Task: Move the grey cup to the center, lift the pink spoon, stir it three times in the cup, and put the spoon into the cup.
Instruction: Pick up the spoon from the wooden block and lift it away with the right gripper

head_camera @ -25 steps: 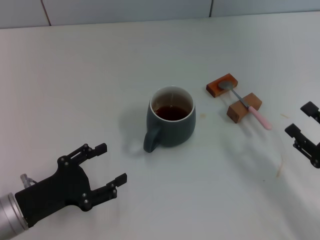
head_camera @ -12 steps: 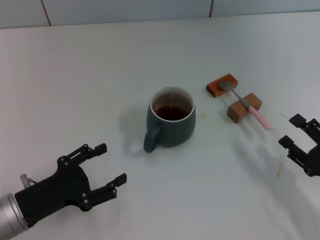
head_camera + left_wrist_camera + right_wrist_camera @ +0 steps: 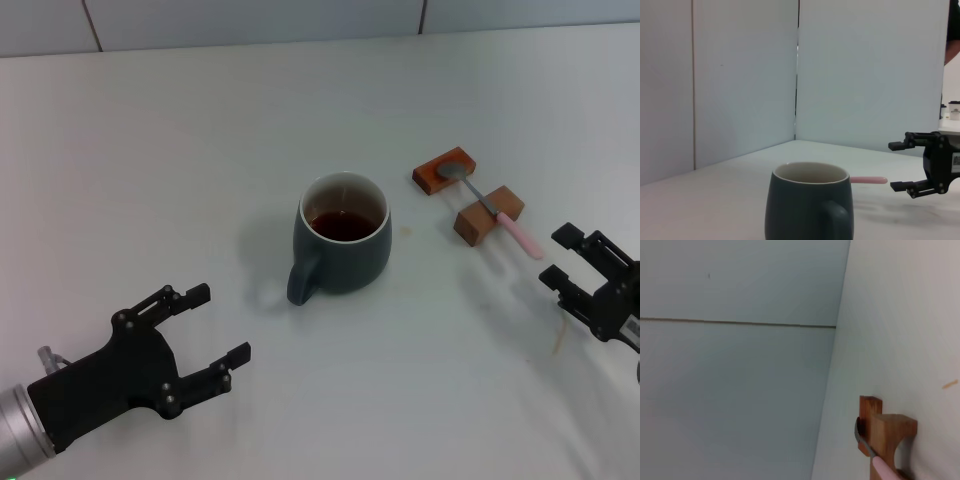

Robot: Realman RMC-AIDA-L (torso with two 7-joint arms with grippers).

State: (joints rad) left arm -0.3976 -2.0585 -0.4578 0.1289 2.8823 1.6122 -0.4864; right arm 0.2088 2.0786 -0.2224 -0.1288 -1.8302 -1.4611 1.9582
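The grey cup (image 3: pixel 342 246) stands in the middle of the table, handle toward me, with dark liquid inside; it also shows in the left wrist view (image 3: pixel 809 207). The pink spoon (image 3: pixel 497 211) lies across two brown wooden blocks (image 3: pixel 468 195) to the cup's right, its pink handle end pointing to the right front; the left wrist view (image 3: pixel 868 180) and right wrist view (image 3: pixel 879 462) show parts of it. My right gripper (image 3: pixel 572 262) is open, just right of the spoon's handle end. My left gripper (image 3: pixel 218 325) is open, at the front left, apart from the cup.
The white table (image 3: pixel 200 150) is bounded at the back by pale wall panels (image 3: pixel 250 20). A faint orange mark (image 3: pixel 558 338) lies on the table near the right gripper.
My right gripper has moved left toward the spoon's handle end. The left arm, cup and spoon have stayed put.
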